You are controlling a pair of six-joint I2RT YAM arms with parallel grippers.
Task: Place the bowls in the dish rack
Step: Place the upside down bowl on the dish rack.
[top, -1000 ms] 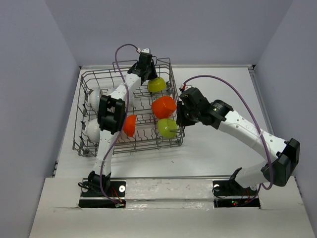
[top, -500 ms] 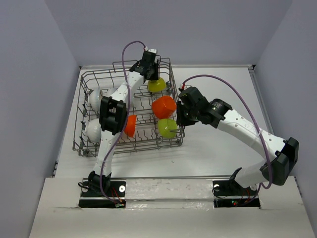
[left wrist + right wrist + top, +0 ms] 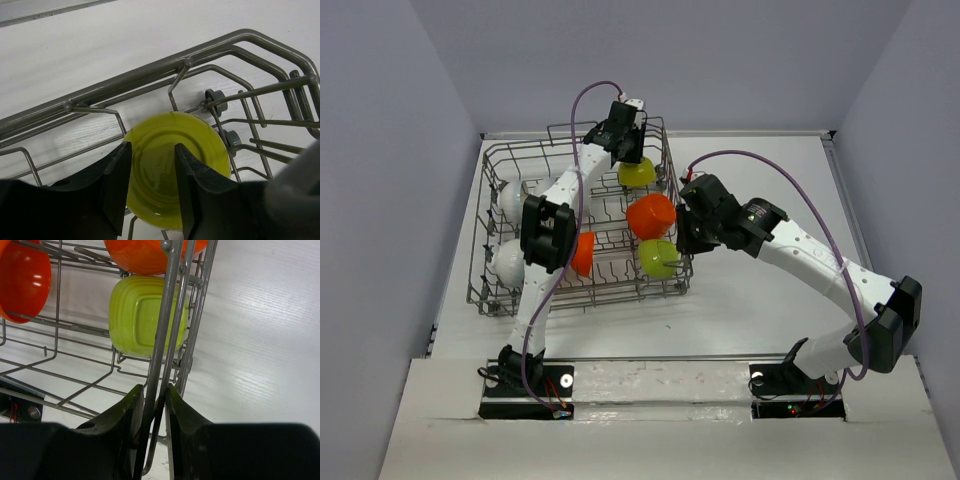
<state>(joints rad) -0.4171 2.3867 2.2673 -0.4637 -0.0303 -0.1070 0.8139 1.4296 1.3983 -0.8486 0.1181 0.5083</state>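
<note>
The grey wire dish rack [image 3: 520, 148] holds several bowls. A round lime green bowl [image 3: 637, 174] rests upside down in its far right corner. My left gripper [image 3: 625, 138] hovers just above it, open, and the bowl [image 3: 200, 145] shows through the gap between the fingers [image 3: 152, 150]. An orange bowl [image 3: 651, 215], a squarish lime bowl [image 3: 658, 258], a red-orange bowl [image 3: 582, 253] and two white bowls [image 3: 510, 200] also lie in the rack. My right gripper [image 3: 685, 226] is shut on the rack's right side wires [image 3: 170, 315]; its jaws [image 3: 155, 390] pinch two lengthwise wires.
The rack stands on the left half of a white table [image 3: 770, 170], walled at the back and sides. Rack rim wires [image 3: 235, 37] curve round the left gripper. The squarish lime bowl [image 3: 137, 315] and red-orange bowl [image 3: 22, 285] lie below the right wrist.
My left gripper has drifted a little to the right and back over the round lime bowl, and its jaws have widened. The right arm has stayed put on the rack wire.
</note>
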